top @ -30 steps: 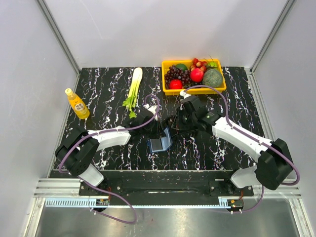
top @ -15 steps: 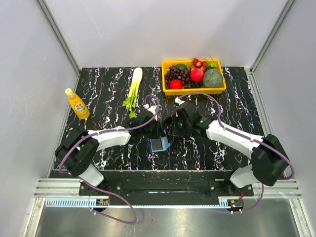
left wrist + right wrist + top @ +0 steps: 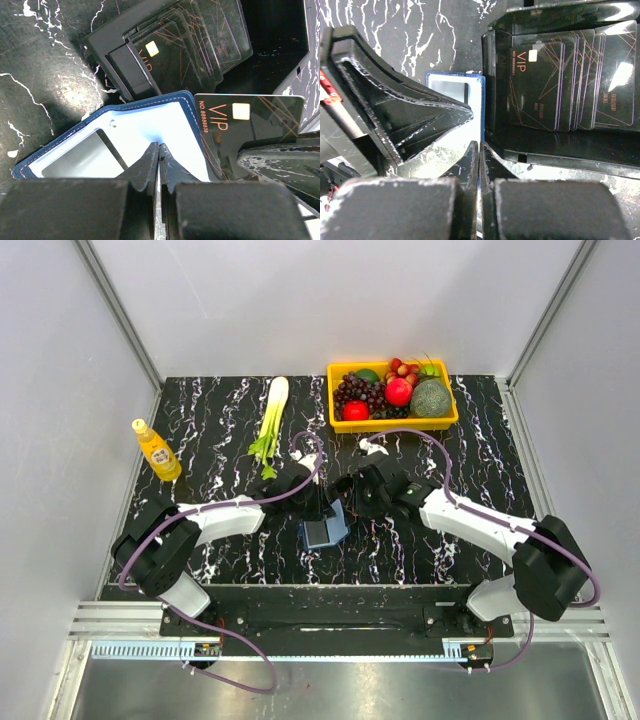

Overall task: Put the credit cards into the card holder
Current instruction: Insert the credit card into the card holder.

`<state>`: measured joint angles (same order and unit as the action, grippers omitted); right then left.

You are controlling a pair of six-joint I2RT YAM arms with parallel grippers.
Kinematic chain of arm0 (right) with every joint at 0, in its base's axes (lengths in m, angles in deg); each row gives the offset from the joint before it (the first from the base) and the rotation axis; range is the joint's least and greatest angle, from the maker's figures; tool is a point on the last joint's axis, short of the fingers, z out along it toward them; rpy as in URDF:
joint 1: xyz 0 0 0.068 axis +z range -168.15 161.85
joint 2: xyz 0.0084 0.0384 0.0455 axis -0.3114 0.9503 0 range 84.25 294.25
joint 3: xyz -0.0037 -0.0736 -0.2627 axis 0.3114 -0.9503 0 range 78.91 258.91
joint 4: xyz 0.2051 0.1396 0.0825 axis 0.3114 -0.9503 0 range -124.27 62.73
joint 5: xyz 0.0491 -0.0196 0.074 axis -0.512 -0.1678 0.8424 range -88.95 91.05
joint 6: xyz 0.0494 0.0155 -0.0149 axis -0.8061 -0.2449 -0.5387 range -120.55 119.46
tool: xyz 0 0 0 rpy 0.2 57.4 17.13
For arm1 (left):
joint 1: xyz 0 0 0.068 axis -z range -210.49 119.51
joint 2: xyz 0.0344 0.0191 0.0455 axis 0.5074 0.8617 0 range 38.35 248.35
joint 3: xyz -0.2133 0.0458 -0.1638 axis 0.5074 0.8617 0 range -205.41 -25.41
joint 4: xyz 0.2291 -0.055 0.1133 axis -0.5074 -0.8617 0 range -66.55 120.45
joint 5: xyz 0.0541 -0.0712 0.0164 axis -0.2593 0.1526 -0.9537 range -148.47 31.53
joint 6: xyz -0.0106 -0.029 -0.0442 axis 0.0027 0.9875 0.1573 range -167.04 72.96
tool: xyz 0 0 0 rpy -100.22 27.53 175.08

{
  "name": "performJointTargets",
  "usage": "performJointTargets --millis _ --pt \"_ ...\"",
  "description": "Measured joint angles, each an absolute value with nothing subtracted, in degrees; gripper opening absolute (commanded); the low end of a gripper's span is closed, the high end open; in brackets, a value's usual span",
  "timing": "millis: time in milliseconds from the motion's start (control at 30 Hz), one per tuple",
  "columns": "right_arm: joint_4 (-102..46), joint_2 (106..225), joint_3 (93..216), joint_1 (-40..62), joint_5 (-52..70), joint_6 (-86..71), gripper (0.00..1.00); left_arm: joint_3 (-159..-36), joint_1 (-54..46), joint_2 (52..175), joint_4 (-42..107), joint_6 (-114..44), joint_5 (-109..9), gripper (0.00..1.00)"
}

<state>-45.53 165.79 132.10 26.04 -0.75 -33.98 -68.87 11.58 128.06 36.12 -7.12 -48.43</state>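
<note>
We list, on the table (image 3: 205, 415):
- orange bottle (image 3: 156, 450)
- celery (image 3: 270, 418)
- left hand (image 3: 159, 152), clenched on the pale inner flap of the open card holder (image 3: 125, 132) at centre table
- VIP credit card (image 3: 250, 117), touching the holder's right edge and pinched in our right hand (image 3: 479, 150)
- black tray (image 3: 107, 42) of cards, behind
- fruit basket (image 3: 392, 422)

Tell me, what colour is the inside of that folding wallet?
The card holder is pale blue inside, edged in dark navy; the left wrist view shows it best.
</note>
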Motion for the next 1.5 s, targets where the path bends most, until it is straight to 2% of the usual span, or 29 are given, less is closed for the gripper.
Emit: performJointTargets --millis 1500 --pt "-44.6 165.5 133.4 27.2 -2.3 -33.7 0.00 -67.7 11.6 127.6 36.1 -6.9 -48.8 0.04"
